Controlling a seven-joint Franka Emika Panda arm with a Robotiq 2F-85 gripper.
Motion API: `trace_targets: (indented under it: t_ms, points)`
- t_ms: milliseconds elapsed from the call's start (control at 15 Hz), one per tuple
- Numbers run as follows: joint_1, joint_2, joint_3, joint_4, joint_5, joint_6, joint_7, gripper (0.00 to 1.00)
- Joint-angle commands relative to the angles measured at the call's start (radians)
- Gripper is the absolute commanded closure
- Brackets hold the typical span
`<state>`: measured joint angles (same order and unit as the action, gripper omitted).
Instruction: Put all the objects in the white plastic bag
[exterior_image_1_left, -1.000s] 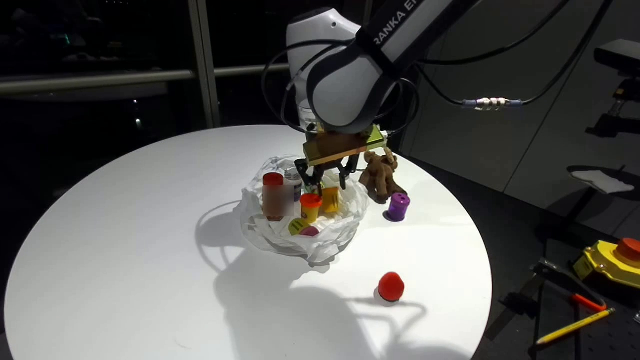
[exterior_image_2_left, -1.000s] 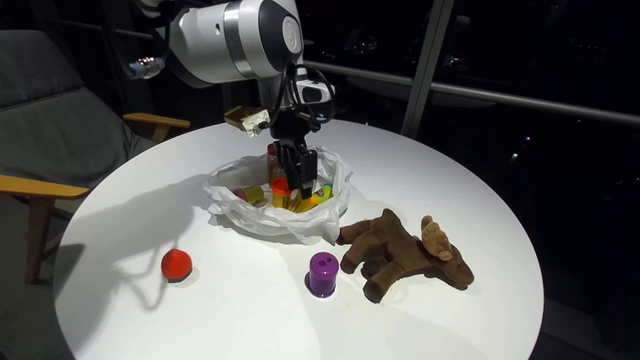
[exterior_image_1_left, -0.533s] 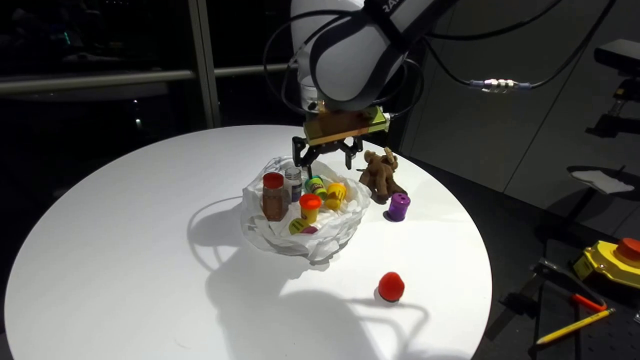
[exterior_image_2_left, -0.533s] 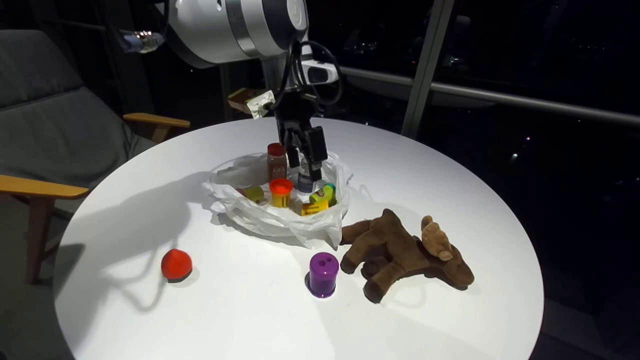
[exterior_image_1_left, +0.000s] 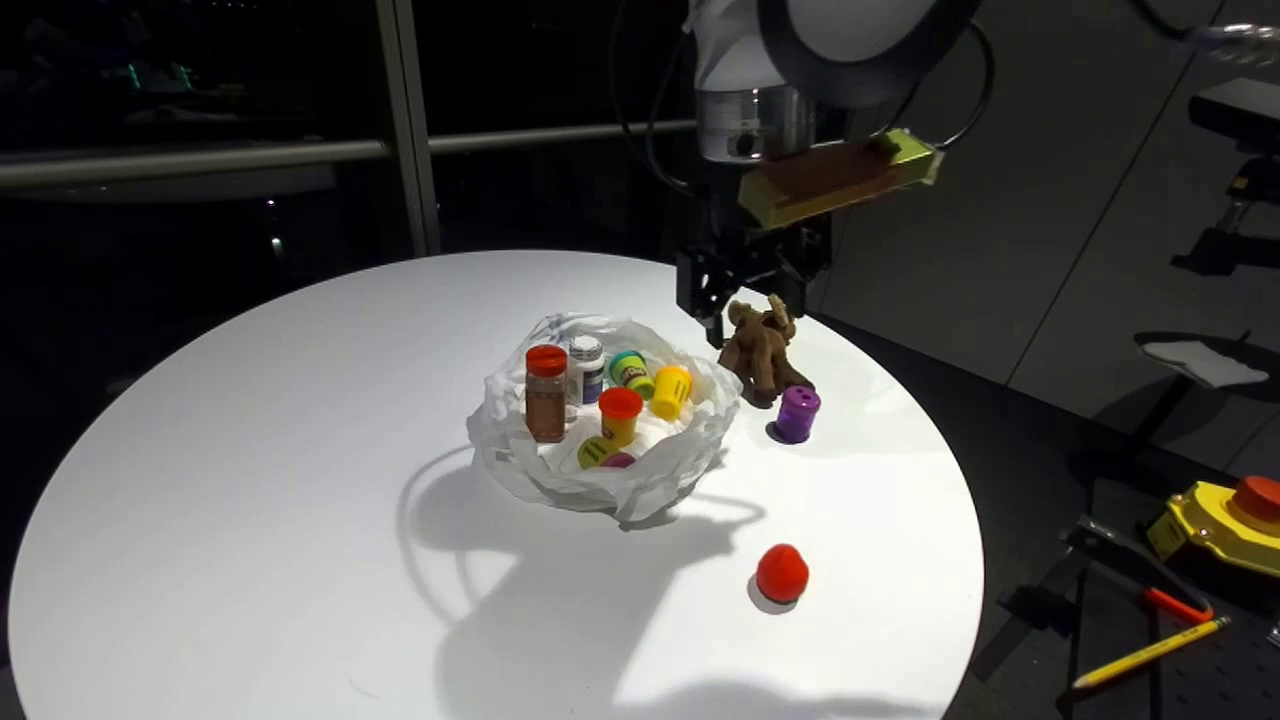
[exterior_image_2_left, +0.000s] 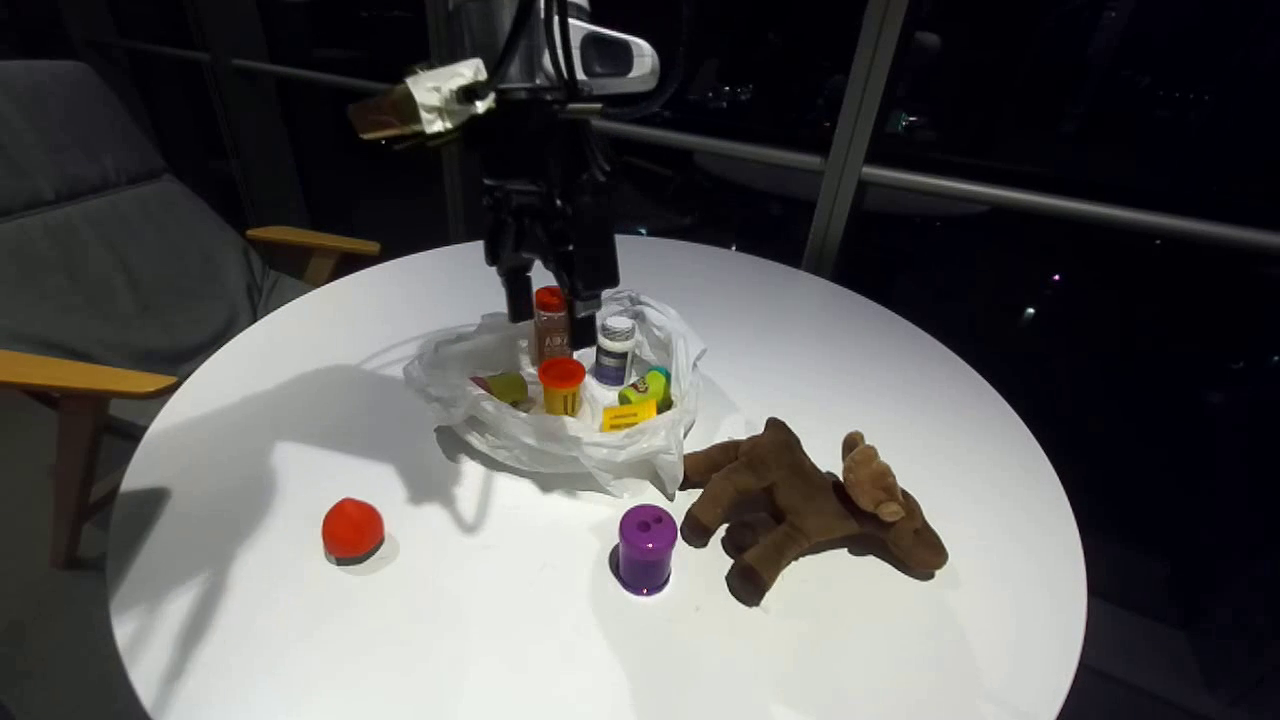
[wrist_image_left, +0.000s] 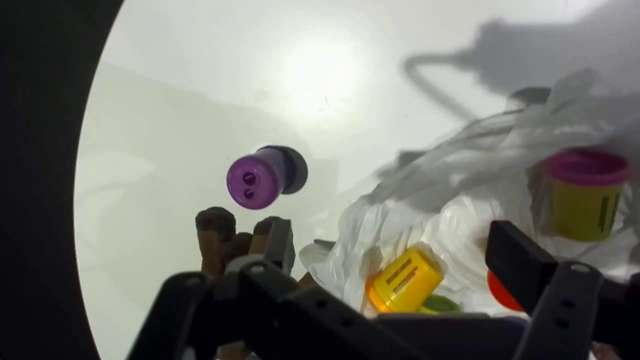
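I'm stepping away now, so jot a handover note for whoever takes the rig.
Gripper: open, holding nothing, hanging above the table.
Done: inside the white plastic bag are the red-capped bottle, white-capped bottle, red-lidded tub, orange-lidded tub, teal-lidded tub and pink-lidded tub.
Left: the purple container, brown plush animal and red toy, all on the table outside the bag.

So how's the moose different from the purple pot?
The moose is brown and plush; the purple pot is smooth and shiny. The moose is bigger than the purple pot. The moose lies down, but the purple pot stands upright. Both are on the table, outside the bag.
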<state>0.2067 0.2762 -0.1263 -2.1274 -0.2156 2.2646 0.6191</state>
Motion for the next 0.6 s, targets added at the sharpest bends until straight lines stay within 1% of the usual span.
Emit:
trace_targets:
  t_ms: [0, 133, 267, 333, 400, 533]
  points:
    - [-0.037, -0.211, 0.078, -0.252, 0.028, 0.06, -0.124, 0.0]
    - [-0.037, -0.237, 0.116, -0.337, 0.048, 0.138, -0.133, 0.0]
    - [-0.034, -0.217, 0.156, -0.397, 0.099, 0.211, -0.164, 0.0]
    - [-0.031, -0.204, 0.174, -0.419, 0.124, 0.243, -0.18, 0.0]
    - [-0.026, -0.18, 0.188, -0.43, 0.127, 0.277, -0.173, 0.0]
    - [-0.016, -0.13, 0.208, -0.436, 0.107, 0.326, -0.155, 0.0]
